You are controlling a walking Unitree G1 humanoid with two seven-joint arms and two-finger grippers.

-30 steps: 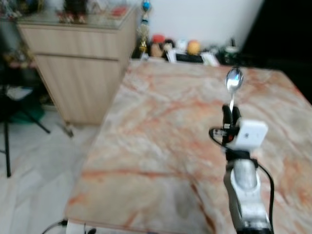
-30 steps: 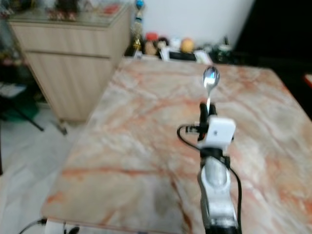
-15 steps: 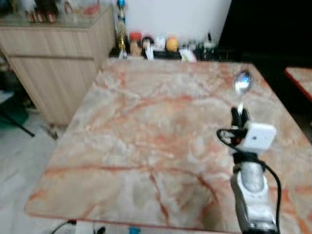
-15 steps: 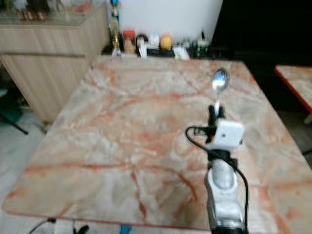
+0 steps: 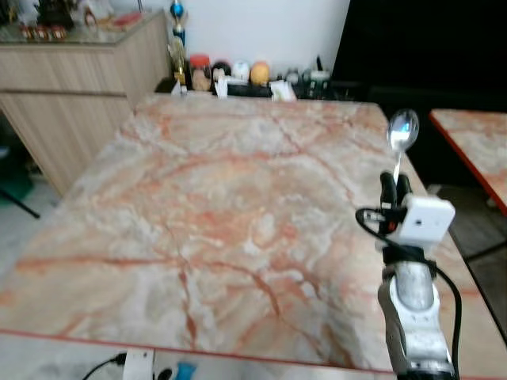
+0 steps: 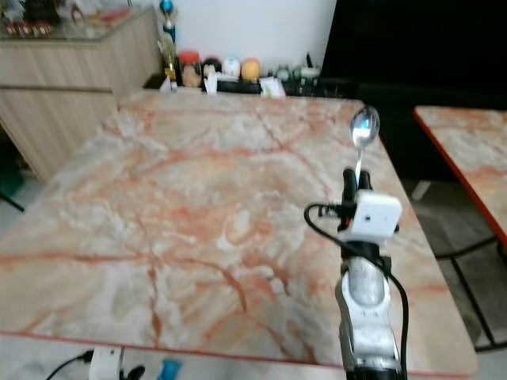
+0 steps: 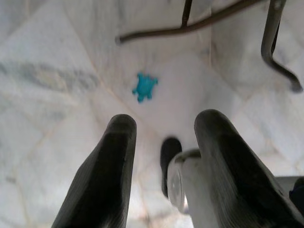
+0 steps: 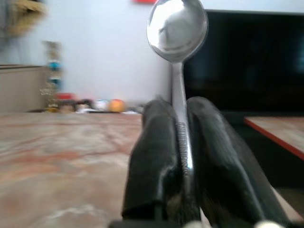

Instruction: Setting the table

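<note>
Standing upright, spoon (image 8: 176,28) pinched in right claw (image 8: 179,142)

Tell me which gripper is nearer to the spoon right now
Right. The right gripper has its jaws shut on the spoon, holding it upright over the marble table. The left gripper hangs open over the floor, away from the spoon.

A polished metal spoon (image 8: 176,28) gleams above a glossy, orange-veined marble desk (image 5: 206,198); beside it, a matt light-wood cabinet (image 5: 71,87) and pale smooth marble floor (image 7: 42,76).
</note>
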